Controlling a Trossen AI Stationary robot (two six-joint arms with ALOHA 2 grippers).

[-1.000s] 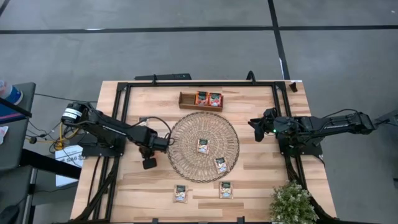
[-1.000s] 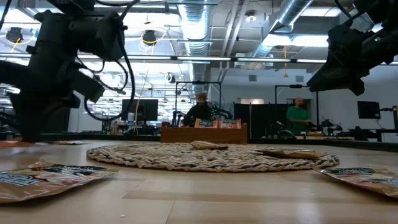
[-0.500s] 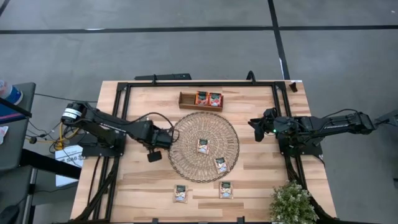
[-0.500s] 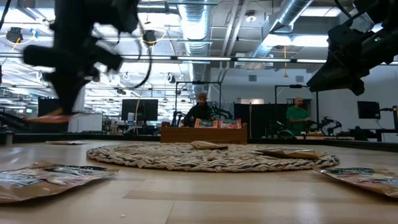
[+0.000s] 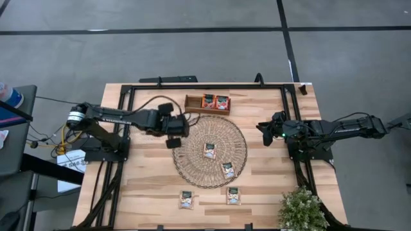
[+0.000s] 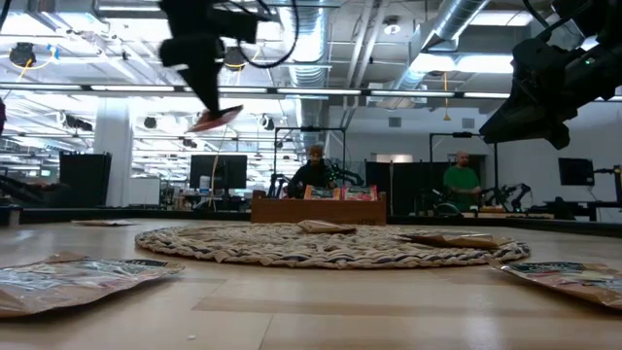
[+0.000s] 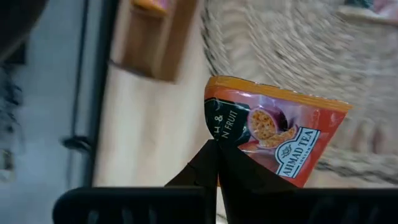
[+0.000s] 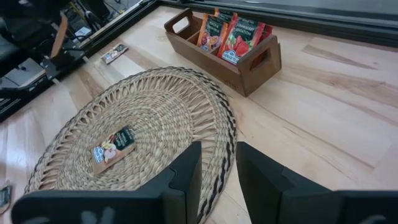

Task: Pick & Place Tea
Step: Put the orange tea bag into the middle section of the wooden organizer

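Left pincer (image 5: 174, 130) clamped on red-orange sachet (image 7: 278, 142), raised above tabletop (image 5: 148, 186) at mat's (image 5: 192, 168) left rim, near tray (image 5: 195, 103). Tray holds several red-orange sachets (image 5: 215, 102). Two pale sachets (image 5: 209, 151) on mat, two more (image 5: 187, 199) on tabletop at near edge. Right pincer (image 8: 214, 163) idle in air right of mat, fingers slightly parted, holding nothing. Plant (image 5: 302, 208) at right near corner.

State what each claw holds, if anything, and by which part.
The left claw pinches a small flat red-orange tea sachet by one corner, above the table. The right claw holds nothing.
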